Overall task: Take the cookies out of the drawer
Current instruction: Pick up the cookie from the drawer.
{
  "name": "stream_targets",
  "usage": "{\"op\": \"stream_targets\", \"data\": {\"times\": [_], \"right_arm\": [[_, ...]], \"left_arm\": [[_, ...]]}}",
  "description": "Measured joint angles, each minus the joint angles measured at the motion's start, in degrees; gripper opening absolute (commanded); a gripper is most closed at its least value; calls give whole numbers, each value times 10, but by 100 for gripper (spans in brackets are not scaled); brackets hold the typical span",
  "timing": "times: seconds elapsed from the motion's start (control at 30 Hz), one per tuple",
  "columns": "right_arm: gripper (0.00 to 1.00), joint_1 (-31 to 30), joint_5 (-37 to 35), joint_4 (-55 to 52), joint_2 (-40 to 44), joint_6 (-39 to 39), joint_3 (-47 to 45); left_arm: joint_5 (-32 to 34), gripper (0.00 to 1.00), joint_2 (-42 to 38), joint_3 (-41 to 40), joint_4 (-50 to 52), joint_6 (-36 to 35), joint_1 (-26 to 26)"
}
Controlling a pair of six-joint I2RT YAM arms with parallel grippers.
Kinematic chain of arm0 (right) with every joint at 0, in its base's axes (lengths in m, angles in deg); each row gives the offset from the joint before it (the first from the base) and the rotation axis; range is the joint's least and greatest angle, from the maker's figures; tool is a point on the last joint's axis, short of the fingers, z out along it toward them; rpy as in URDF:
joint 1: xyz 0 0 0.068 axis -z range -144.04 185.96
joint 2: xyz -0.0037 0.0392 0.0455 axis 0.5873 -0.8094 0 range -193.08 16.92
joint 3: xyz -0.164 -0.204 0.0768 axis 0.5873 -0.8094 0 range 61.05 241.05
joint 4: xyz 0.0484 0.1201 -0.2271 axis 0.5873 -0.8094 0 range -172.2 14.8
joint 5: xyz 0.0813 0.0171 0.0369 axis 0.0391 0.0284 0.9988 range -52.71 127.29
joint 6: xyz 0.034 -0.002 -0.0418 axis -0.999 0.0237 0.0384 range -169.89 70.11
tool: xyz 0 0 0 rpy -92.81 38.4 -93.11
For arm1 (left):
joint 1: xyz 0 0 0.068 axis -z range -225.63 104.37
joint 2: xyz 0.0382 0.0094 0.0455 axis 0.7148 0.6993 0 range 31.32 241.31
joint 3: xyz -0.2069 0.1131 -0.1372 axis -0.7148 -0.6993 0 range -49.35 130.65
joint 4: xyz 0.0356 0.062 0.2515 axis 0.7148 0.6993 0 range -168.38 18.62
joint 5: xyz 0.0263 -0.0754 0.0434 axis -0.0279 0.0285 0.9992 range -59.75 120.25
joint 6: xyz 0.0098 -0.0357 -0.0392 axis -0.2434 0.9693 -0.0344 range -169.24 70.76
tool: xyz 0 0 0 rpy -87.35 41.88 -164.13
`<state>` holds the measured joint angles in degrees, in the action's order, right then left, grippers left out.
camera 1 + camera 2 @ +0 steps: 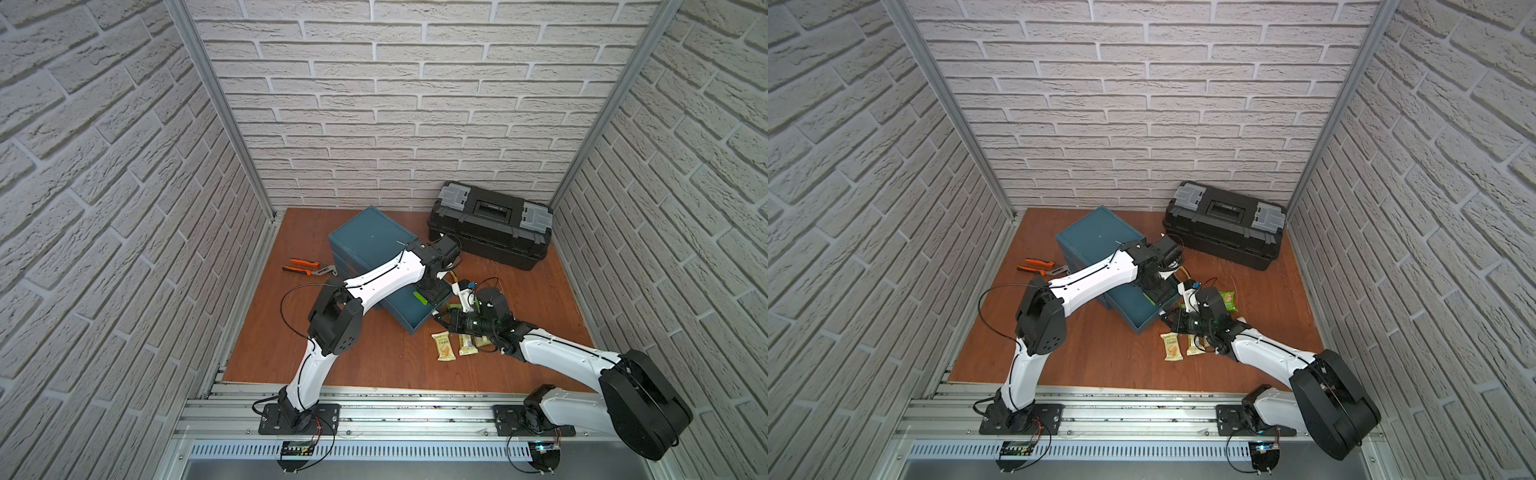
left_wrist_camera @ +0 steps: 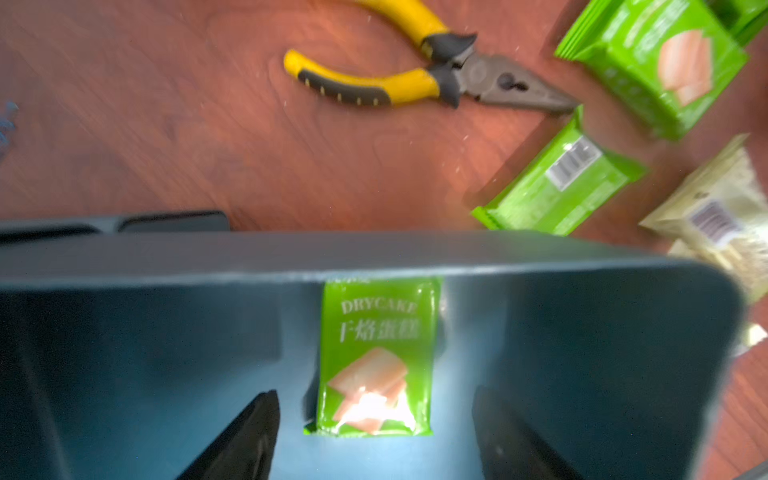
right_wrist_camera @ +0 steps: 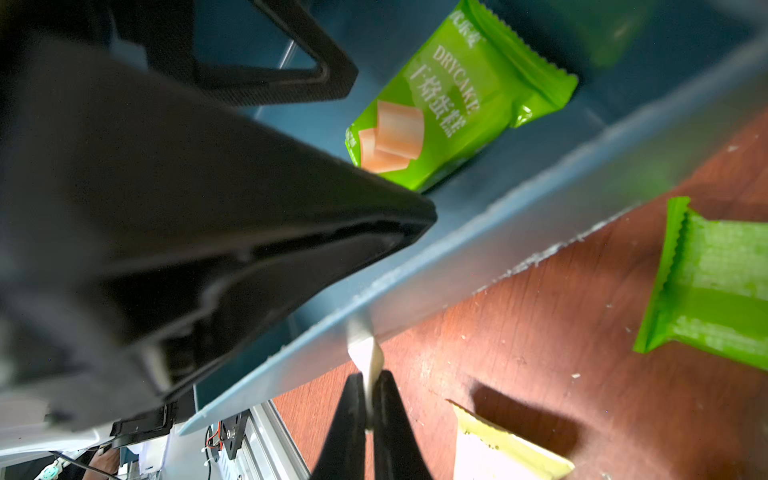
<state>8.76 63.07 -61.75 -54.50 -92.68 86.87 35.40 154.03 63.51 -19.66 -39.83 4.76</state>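
Left wrist view: looking down into the open blue drawer (image 2: pixel 540 257). Inside, one green cookie (image 2: pixel 374 357), flat on the drawer floor, one end tucked by the drawer wall. Right over it, the left claw (image 2: pixel 374 392), spread wide, one black finger (image 2: pixel 249 432) on each side of the packet. No touch, nothing grasped. Beyond that wall, on the brown table (image 2: pixel 166 124): yellow pliers (image 2: pixel 415 79), a second green cookie (image 2: pixel 561 183) lying barcode side up, a third green cookie (image 2: pixel 665 62) face up, and a pale gold cookie (image 2: pixel 715 216), all near the drawer.

Right wrist view: the right claw (image 3: pixel 370 380), clenched tight on a thin pale strip (image 3: pixel 365 349). Strip right against the outside of the drawer rim; cannot tell what kind of thing. Past the rim, the same green cookie down in the drawer, with a big black finger of the left claw close beside it.

In both top views: blue cabinet (image 1: pixel 370 241) near the middle of the table, a bit toward the far edge, with the drawer pulled out toward the near right corner. Both claws down at the open drawer. Just past the drawer's end, toward the near edge, pale gold cookies (image 1: pixel 443 347) side by side on the table, one partly under the right arm (image 1: pixel 561 357). In the far right corner, a black toolbox (image 1: pixel 490 224). Between the left edge and the cabinet, orange pliers (image 1: pixel 305 266).
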Motion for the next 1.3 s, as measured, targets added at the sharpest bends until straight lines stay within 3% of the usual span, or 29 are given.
{"op": "stream_targets", "data": {"times": [0.37,0.7,1.07,1.3], "right_arm": [[3,0,0,-4,0,1,2],[3,0,0,-6,0,2,2],[3,0,0,-14,0,6,9],[3,0,0,-21,0,12,13]], "left_arm": [[5,68,52,42,8,-11,0],[21,51,58,46,14,-15,0],[26,45,54,46,14,-12,0],[30,44,11,37,14,3,1]]}}
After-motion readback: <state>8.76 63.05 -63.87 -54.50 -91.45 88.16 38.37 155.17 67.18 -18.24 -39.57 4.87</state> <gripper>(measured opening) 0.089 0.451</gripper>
